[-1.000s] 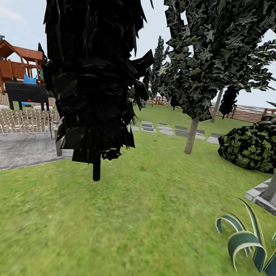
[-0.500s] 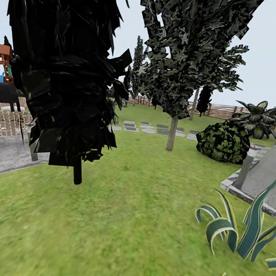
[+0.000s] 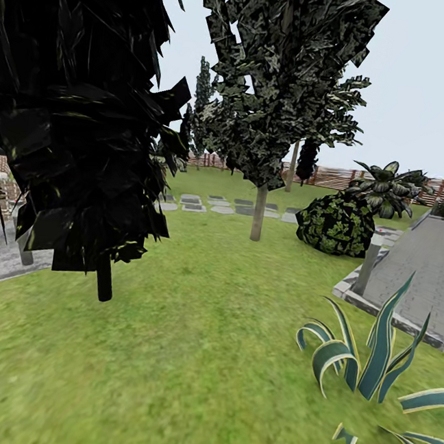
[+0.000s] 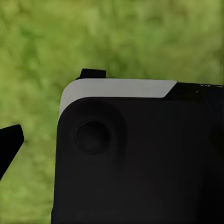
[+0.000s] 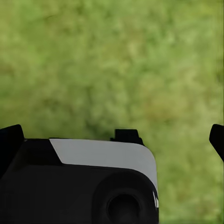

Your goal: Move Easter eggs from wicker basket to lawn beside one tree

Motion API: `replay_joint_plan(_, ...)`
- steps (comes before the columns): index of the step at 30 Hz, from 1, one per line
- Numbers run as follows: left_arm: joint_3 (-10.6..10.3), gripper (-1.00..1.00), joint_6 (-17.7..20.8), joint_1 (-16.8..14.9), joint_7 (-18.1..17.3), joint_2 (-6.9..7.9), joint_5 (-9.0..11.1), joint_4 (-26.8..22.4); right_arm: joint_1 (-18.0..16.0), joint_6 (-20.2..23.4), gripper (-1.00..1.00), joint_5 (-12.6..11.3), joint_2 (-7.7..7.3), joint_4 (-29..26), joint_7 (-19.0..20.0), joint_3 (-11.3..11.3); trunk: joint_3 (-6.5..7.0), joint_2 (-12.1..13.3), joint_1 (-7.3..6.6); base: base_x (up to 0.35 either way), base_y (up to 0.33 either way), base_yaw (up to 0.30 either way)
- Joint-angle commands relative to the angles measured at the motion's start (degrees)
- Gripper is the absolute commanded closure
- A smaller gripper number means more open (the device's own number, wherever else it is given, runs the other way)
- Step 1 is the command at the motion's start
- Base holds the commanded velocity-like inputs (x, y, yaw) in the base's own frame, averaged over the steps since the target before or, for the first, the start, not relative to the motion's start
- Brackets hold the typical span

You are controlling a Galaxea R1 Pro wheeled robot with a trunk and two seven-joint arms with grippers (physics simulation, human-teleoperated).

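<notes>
While I am crossing the garden, bright green lawn (image 3: pixel 199 357) is filling most of my head view.

Ahead, a dark cypress (image 3: pixel 76 109) is looming at my left, a pale-trunked tree (image 3: pixel 258 212) is standing mid-lawn before the stepping stones (image 3: pixel 217 204), a round bush (image 3: pixel 335 224) is sitting beside grey paving (image 3: pixel 423 272), and a striped spiky plant (image 3: pixel 365 355) is growing near my right. My wrist cameras are looking down at grass; my grippers look open.
</notes>
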Motion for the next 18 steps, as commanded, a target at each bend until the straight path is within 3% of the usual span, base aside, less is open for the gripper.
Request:
replay_joint_plan(1,0.44,-1.00,-0.08,-0.03,0.01,-0.03,0.04,0.01,-0.05,-0.20,-1.00,0.01,0.01,0.05,0.02,-0.01,-0.07,-0.03,0.00,0.000,0.000,0.000)
replay_joint_plan(8,0.44,-1.00,-0.08,-0.03,0.01,-0.03,0.04,0.05,-0.02,-0.13,-1.00,-0.25,0.03,0.05,0.02,-0.18,-0.12,-0.03,0.00,0.000,0.000,-0.038)
replay_joint_plan(18,0.44,-1.00,-0.08,-0.03,0.02,-0.03,0.04,0.06,-0.06,-0.15,-1.00,-0.24,0.02,0.05,0.02,-0.18,-0.18,-0.03,0.00,0.000,0.000,-0.276)
